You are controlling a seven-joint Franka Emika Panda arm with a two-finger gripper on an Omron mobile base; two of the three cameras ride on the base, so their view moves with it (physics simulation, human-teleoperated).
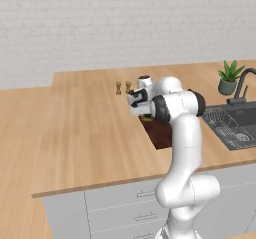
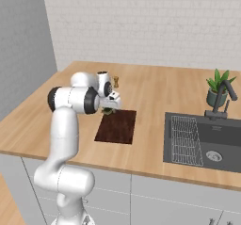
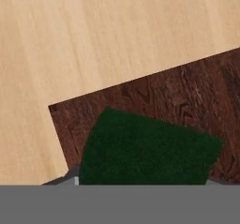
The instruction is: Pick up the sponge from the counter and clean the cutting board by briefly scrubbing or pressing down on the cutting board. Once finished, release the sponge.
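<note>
The dark green sponge (image 3: 145, 153) sits between my fingers, and my gripper (image 1: 143, 114) is shut on it. It is at the far-left corner of the dark reddish-brown cutting board (image 3: 187, 92), as the hand view shows. From the left base view the sponge (image 1: 147, 117) peeks out under the hand at the far end of the cutting board (image 1: 161, 134). In the right base view my gripper (image 2: 110, 107) holds the sponge (image 2: 108, 111) at the far-left end of the cutting board (image 2: 117, 126). The board lies on the light-wood counter (image 1: 90, 128). I cannot tell whether the sponge touches the board.
A black sink (image 2: 207, 144) with a dark faucet (image 2: 221, 99) lies right of the board. A potted plant (image 2: 217, 90) stands behind it. Two small shakers (image 1: 123, 87) stand on the counter beyond the hand. Grey drawer fronts (image 1: 120, 208) run below the counter edge.
</note>
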